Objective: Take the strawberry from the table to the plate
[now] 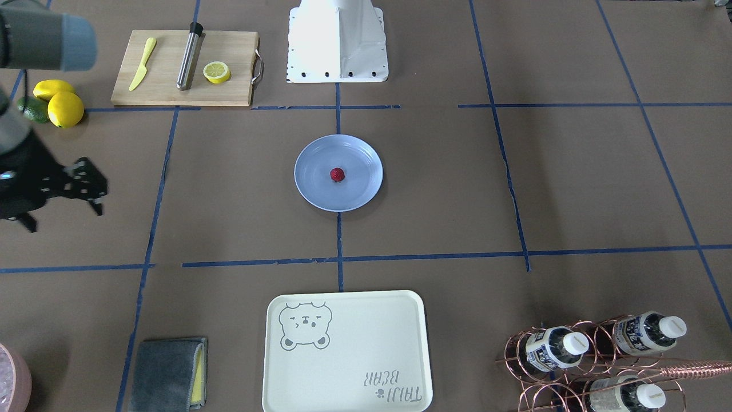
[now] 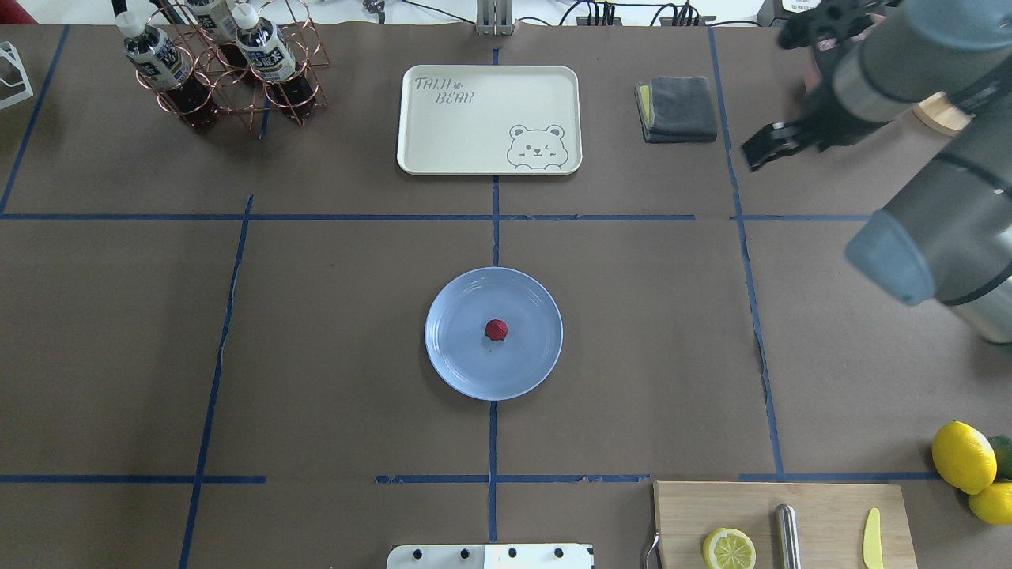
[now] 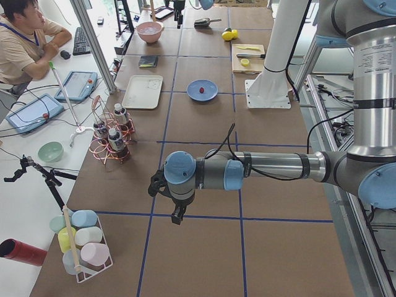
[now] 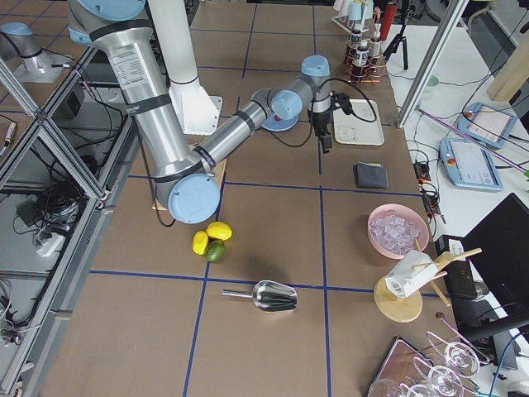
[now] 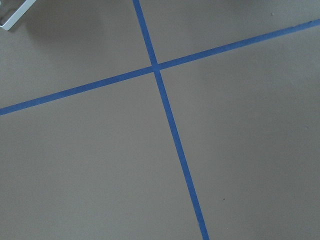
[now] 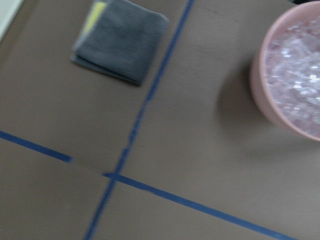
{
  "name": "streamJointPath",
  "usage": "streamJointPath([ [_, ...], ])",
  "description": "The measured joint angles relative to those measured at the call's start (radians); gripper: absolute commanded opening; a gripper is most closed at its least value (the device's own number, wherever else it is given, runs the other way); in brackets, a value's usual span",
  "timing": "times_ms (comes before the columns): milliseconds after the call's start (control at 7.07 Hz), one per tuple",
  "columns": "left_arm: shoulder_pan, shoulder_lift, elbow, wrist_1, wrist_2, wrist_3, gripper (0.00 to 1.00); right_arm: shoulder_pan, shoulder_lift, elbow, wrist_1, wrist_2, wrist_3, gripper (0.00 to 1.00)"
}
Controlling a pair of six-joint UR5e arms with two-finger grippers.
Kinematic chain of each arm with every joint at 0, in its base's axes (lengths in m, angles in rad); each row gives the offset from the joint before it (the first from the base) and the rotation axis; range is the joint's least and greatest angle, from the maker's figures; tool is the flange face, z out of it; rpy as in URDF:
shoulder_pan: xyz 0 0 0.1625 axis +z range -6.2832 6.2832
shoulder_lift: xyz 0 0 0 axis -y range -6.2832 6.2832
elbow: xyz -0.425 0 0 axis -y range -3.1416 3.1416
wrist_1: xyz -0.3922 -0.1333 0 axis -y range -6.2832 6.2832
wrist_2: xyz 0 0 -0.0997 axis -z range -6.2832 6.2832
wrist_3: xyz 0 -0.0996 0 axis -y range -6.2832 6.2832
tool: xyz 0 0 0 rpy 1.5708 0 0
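The small dark red strawberry [image 1: 337, 174] [image 2: 496, 329] lies near the middle of the round light blue plate [image 1: 311, 189] [image 2: 458, 363], at the centre of the brown paper table [image 1: 457, 189]. My right gripper [image 1: 63, 216] hangs open and empty far off to the plate's side; one of its fingers [image 2: 763, 146] shows near the grey cloth. Its wrist view holds only the cloth and a pink bowl. My left gripper [image 3: 177, 216] hovers over bare table far from the plate, and it is open.
A wooden cutting board [image 1: 166, 86] carries a lemon half, a yellow knife and a steel rod. Two lemons and an avocado [image 1: 57, 103] lie beside it. The cream bear tray [image 1: 366, 355], grey cloth [image 1: 166, 372], bottle rack [image 1: 595, 355] and pink ice bowl [image 6: 295, 75] line the far side.
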Motion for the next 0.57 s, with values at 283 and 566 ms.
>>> streamJointPath([
  [283, 0.001, 0.000, -0.004, 0.002, -0.002, -0.131, 1.00, 0.238, -0.096, -0.151, 0.002, 0.067, -0.389, 1.00],
  [566, 0.001, -0.003, -0.011, -0.002, 0.004, -0.176, 1.00, 0.345, -0.193, -0.209, 0.010, 0.076, -0.425, 1.00],
])
